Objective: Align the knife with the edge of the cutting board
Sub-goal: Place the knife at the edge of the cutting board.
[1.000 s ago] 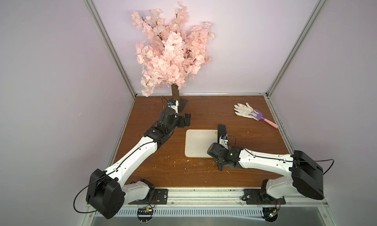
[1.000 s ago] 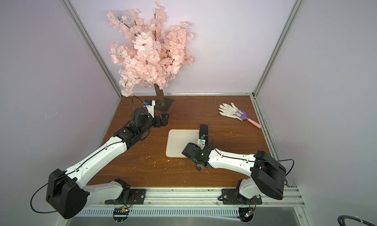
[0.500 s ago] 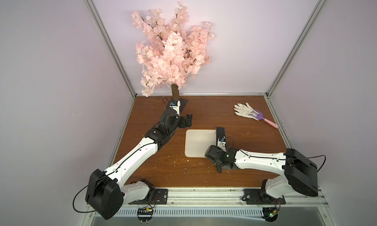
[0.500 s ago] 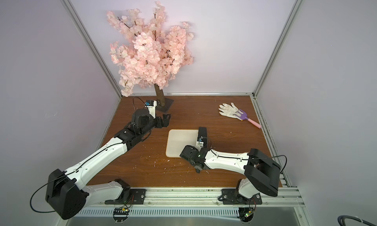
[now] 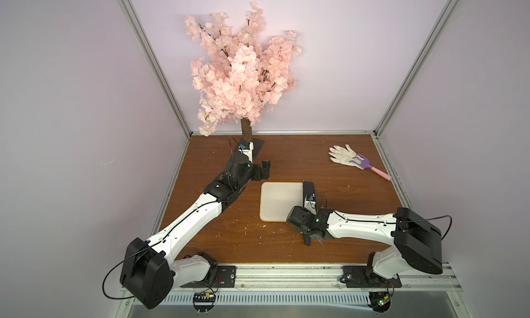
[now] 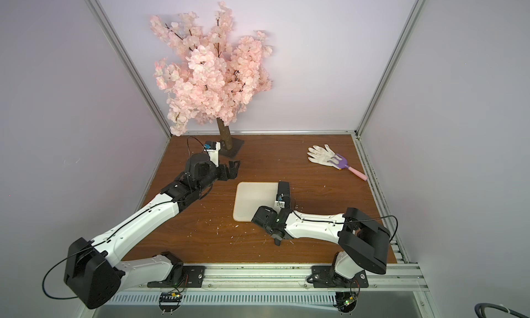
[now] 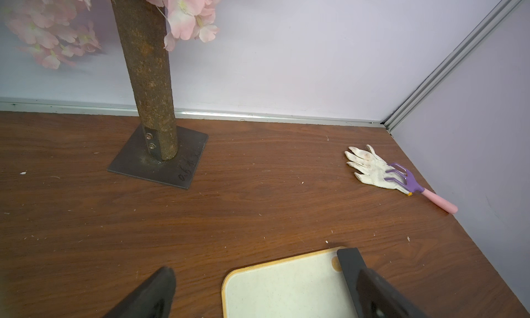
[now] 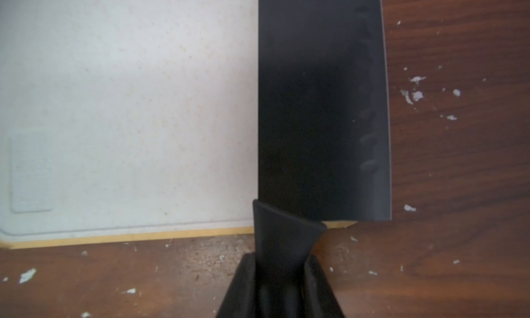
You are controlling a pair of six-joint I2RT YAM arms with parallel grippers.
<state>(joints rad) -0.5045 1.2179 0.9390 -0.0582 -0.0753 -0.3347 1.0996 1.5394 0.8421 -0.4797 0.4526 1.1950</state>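
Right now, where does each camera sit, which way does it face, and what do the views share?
Top views: high at the front, looking down toward the back wall; both arms whole, tree, glove.
Left wrist: on the left arm, facing the tree trunk; open left gripper shows.
Right wrist: on the right arm, looking along the knife; right gripper shut on its handle.
Shared: all show the cutting board.

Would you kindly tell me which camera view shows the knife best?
The right wrist view: the knife fills it, blade lying along the cutting board edge, handle in the right end effector. Both top views show only its ends beyond the arm; the left wrist view, the far part of the blade.
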